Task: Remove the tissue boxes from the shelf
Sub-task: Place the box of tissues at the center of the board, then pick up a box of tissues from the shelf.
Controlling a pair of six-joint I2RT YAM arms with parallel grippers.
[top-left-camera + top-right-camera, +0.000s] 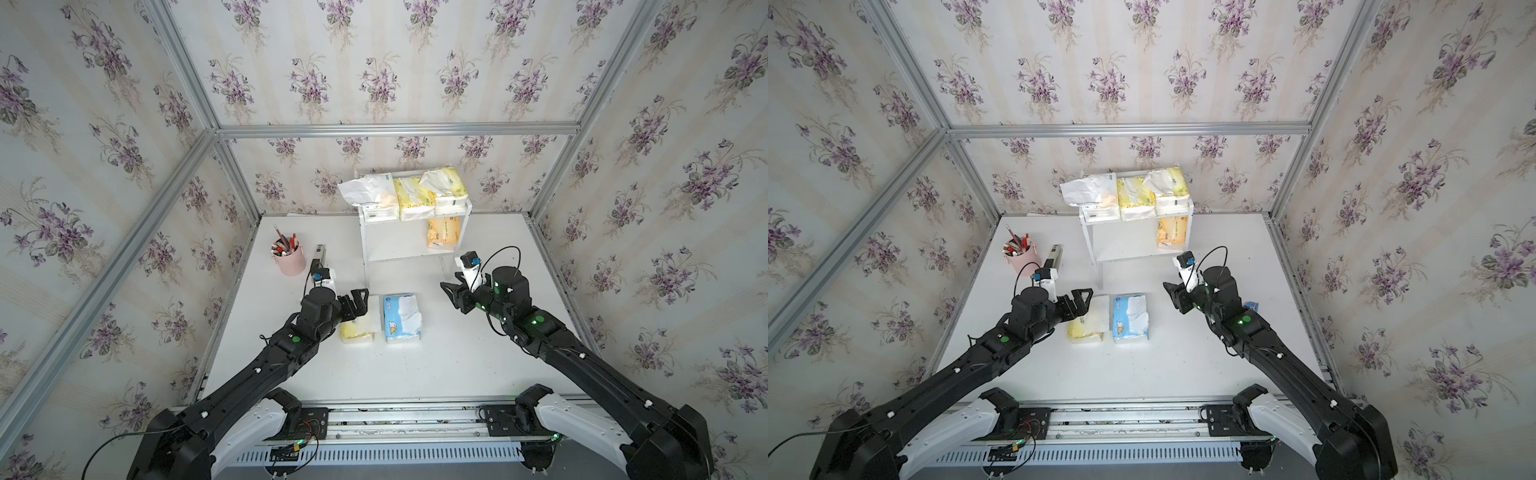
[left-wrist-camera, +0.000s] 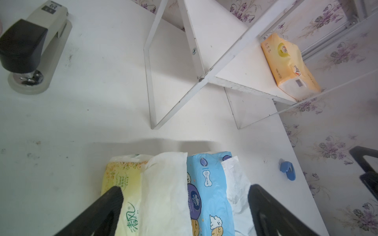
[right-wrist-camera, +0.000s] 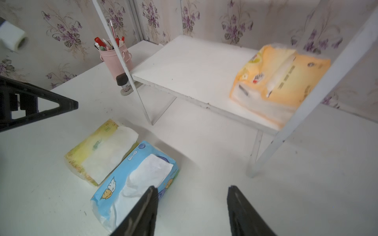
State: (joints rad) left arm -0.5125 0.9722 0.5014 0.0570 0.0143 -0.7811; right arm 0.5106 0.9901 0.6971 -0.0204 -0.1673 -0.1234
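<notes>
Progress: we count yellow pack (image 1: 357, 332) and blue pack (image 1: 402, 318) on the desk (image 1: 457, 365), four packs (image 1: 415, 199) remaining on the far shelf (image 1: 395, 245); both arms' jaws spread, empty.

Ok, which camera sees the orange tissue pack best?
The left wrist view: the orange tissue pack is whole and sharp. The right wrist view shows it bigger but blurry; in both top views it's tiny.

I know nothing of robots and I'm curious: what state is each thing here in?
white pack: top tier of shelf, tissue sticking out
middle yellow pack: top tier
end yellow pack: top tier
orange pack: lower tier
loose yellow pack: flat on table
blue pack: flat on table
left tool: open, empty
right tool: open, empty
pen cup: upright
</notes>
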